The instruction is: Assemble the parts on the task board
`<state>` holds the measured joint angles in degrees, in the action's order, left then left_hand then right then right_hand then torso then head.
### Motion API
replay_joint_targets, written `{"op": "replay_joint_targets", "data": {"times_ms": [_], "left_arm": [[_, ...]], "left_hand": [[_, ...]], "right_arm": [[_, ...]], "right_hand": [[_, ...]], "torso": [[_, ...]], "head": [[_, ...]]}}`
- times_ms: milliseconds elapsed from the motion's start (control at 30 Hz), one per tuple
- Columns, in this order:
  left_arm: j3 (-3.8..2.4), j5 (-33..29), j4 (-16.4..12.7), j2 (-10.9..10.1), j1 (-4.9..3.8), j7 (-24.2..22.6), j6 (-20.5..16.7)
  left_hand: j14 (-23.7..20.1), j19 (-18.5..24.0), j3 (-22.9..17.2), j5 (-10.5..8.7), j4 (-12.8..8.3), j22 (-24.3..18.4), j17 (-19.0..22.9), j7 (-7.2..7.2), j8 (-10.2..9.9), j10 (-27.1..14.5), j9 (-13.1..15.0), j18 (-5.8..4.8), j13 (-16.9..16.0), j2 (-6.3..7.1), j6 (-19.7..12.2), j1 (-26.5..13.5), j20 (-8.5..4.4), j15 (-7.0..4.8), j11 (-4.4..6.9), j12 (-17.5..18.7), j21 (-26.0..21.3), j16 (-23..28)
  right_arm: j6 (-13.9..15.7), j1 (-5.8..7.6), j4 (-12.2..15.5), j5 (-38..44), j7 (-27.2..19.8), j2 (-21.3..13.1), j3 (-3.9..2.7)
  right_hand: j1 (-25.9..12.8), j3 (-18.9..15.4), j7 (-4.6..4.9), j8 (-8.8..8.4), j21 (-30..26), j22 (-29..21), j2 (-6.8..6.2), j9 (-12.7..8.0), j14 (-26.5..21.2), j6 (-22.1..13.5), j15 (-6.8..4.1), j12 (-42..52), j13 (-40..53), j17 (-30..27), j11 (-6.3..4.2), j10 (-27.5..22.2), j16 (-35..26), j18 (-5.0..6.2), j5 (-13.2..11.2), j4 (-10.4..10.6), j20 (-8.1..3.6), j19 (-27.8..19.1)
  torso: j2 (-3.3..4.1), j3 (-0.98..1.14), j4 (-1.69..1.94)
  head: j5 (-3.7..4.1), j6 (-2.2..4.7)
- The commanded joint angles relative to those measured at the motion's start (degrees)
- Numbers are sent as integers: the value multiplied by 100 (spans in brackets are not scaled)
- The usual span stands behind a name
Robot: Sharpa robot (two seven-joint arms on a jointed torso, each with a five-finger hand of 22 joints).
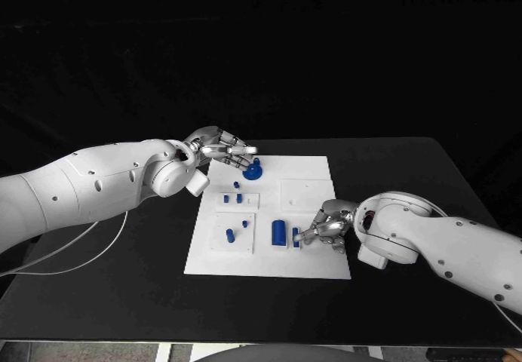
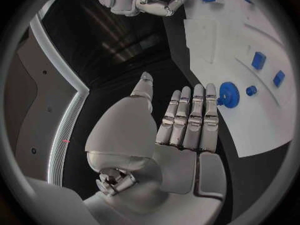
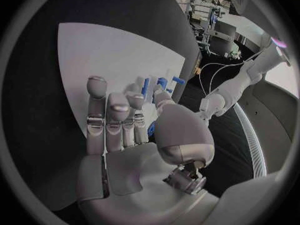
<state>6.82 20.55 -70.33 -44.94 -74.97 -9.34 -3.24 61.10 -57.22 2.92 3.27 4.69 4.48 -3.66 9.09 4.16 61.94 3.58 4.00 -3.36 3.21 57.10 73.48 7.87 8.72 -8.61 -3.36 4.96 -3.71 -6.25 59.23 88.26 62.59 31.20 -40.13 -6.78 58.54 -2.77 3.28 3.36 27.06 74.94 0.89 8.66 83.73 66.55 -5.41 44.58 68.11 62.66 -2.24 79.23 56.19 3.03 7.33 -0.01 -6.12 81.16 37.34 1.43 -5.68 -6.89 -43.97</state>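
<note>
Left hand [image 1: 221, 148] hovers open beside the blue round part [image 1: 253, 170].

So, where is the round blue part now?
In the head view, the round blue part sits at the task board's far-left edge, just beside the left hand's fingers.

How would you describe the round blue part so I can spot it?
Find the white board, then its far edge by the left hand. The round part sits just off those fingertips: a disc with a knob, unlike the slim blue bars nearer the robot.
</note>
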Motion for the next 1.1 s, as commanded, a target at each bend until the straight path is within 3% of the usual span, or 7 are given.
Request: {"op": "replay_joint_targets", "data": {"times_ms": [33, 267, 567, 700, 833, 933, 1100], "left_arm": [[-4, -109, -9, 11, -4, -212, -191], [-5, -269, 14, 19, -5, -373, -462], [-9, -659, 338, 196, -6, -499, -728], [-10, -874, 613, 360, -5, -561, -746], [-13, -1131, 903, 530, -4, -655, -752], [-15, -1298, 1095, 641, -2, -727, -746], [-19, -1605, 1374, 795, 23, -833, -715]], "left_hand": [[14, 11, -4, 5, -48, 4, -8, -24, 33, -2, 5, -5, -8, -61, -25, 4, 8, -4, 14, -5, 0, 14], [46, 4, -2, 9, -78, 4, -9, -30, 37, 26, 5, -8, -8, -67, -10, 19, 1, -13, 21, -6, 3, 12], [118, -50, 113, 91, -381, 11, -7, -54, 37, 93, 4, -12, -6, -360, 55, 149, -28, -40, 45, -2, 31, 15], [152, -89, 213, 108, -481, 11, -8, -63, 30, 106, 4, 3, -7, -468, 70, 151, -37, -49, 53, -5, 52, 12], [130, -85, 248, 111, -506, 5, -5, -121, 23, 68, 4, -2, -7, -508, 62, 134, -39, -71, 89, -4, 50, 15], [24, -59, 264, 109, -522, -1, 0, -177, -3, -84, 0, -1, -6, -513, -14, 119, -21, -80, 135, -2, 39, 20], [-27, -37, 260, 113, -554, -4, -1, -242, -13, -240, -1, 42, -3, -525, -96, 112, 21, -103, 201, 0, 33, 21]], "right_arm": [[14, -18, 17, -221, -225, -79, -90], [306, 41, -264, -652, -893, -169, -458], [558, 182, -1801, -2036, -2431, 47, -622], [602, 199, -2624, -2982, -3143, 256, -639], [756, 186, -3392, -3560, -3935, 541, -659], [832, 156, -3691, -3734, -4288, 670, -692], [876, 95, -3878, -3850, -4617, 783, -742]], "right_hand": [[101, -518, 35, 32, -88, 318, 45, -30, -11, -143, 38, 34, -34, -34, 60, -26, -34, 3, 0, 160, 20, 13], [329, -861, 49, 30, -1145, 89, 73, -28, -72, -152, 36, -232, -277, -297, 67, -196, -421, -18, -86, 385, 9, -137], [863, -730, 85, 34, -2357, -1294, 451, -57, -493, -47, 222, -1907, -1972, -1656, 190, -597, -2624, -144, 215, -27, 206, -728], [961, -539, 197, 32, -2338, -3272, 530, -323, -517, -196, 505, -3597, -4508, -3007, 372, -247, -4362, -179, 266, -324, 482, -1345], [1107, -337, 361, 32, -2370, -4718, 500, -509, -2119, -971, 1231, -4103, -6423, -4618, 931, -1483, -5165, -218, 327, -584, 1153, -2847], [1062, -167, 283, -10, -2293, -6026, 473, -538, -2455, -1572, 1355, -4075, -6463, -5927, 954, -2054, -5252, 88, 357, -731, 1528, -3255], [1010, -120, 247, -19, -2170, -7101, 488, -547, -2715, -1779, 1312, -4124, -6481, -5924, 943, -2267, -5268, 755, 329, -748, 2084, -3429]], "torso": [[-7, 5, 3], [-68, 15, -44], [-268, 2, -106], [-380, -14, -109], [-485, -20, -128], [-525, -6, -125], [-579, 11, -127]], "head": [[-1, 50], [3, 118], [20, 394], [21, 528], [-10, 634], [-26, 707], [-53, 778]]}}
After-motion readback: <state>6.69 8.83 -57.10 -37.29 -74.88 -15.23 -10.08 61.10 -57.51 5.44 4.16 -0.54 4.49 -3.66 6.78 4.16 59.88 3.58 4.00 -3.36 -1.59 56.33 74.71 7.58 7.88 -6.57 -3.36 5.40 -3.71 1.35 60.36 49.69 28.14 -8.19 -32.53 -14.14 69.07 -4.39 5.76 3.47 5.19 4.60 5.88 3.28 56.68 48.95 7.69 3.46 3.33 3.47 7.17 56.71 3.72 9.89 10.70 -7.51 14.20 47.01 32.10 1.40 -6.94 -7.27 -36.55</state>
